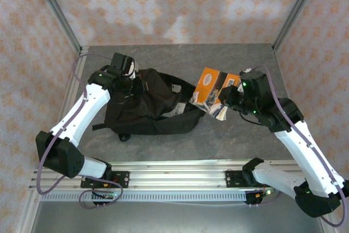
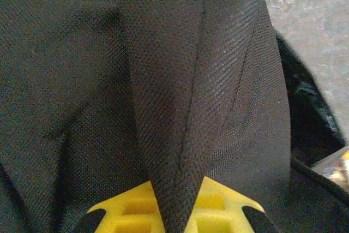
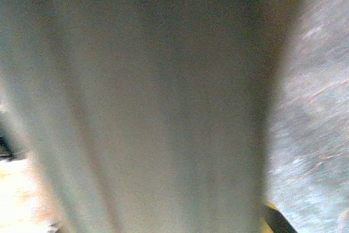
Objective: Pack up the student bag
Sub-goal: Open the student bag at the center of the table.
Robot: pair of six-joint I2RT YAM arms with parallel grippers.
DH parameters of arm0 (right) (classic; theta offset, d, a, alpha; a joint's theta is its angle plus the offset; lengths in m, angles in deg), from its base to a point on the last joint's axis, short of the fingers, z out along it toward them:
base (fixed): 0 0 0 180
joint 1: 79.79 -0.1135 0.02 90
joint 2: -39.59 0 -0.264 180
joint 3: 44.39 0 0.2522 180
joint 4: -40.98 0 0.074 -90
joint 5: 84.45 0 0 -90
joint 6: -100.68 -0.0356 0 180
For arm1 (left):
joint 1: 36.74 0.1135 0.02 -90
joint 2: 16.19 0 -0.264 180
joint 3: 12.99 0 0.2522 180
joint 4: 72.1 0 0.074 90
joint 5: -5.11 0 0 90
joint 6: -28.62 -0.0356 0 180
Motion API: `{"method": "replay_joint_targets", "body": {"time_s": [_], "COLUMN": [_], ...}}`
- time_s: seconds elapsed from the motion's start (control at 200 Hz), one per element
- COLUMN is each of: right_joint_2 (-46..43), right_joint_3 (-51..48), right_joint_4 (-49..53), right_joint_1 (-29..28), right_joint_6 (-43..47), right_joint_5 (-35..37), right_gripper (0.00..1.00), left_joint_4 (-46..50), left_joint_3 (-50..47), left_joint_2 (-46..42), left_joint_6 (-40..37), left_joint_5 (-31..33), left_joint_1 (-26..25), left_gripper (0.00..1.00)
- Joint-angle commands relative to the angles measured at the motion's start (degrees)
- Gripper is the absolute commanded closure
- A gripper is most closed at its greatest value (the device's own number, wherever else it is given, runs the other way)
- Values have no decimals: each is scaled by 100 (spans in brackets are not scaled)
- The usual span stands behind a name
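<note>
The student bag (image 1: 147, 105), a large black fabric backpack, lies on the table left of centre with its mouth facing right. At the bag's upper left, my left gripper (image 1: 132, 84) is shut on a raised fold of the black fabric (image 2: 182, 107), which is pinched between the yellow fingers (image 2: 128, 208). My right gripper (image 1: 230, 96) is shut on an orange-covered book (image 1: 211, 87), held tilted just right of the bag's mouth. In the right wrist view the book's pale side (image 3: 152, 102) sits blurred right against the lens.
The grey table (image 1: 229, 135) is bounded by patterned walls at the back and sides and by an aluminium rail (image 1: 180, 170) along the near edge. A bag strap (image 1: 109, 125) trails out at the bag's lower left.
</note>
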Motion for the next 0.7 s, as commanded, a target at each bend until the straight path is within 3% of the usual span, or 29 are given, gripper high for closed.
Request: {"method": "replay_joint_targets", "body": {"time_s": [0.0, 0.21, 0.295, 0.36, 0.48, 0.585, 0.696], "right_joint_2": [175, 559, 613, 503, 312, 305, 266], "right_joint_3": [-264, -737, -1050, -1353, -1784, -1955, -2012], "right_joint_4": [-828, -1866, -2477, -2954, -3401, -3571, -3690], "right_joint_1": [31, 113, 241, 352, 550, 567, 567], "right_joint_6": [-873, -1716, -1972, -2243, -2482, -2546, -2568], "right_joint_5": [-1105, -1807, -2180, -2248, -2345, -2499, -2540], "right_gripper": [100, 100, 100, 100, 100, 100, 100], "left_joint_4": [-1340, -1144, -724, -302, 273, 484, 815], "left_joint_3": [80, 172, 278, 421, 841, 1315, 1917], "left_joint_2": [-274, -237, -240, -281, -287, 81, 711], "left_joint_6": [526, 376, 247, 104, -118, -300, -531], "left_joint_5": [-1096, -1043, -700, -300, 482, 597, 692], "left_joint_1": [-21, -21, -33, -121, -741, -1427, -2026], "left_gripper": [100, 99, 59, 43, 29, 18, 16]}}
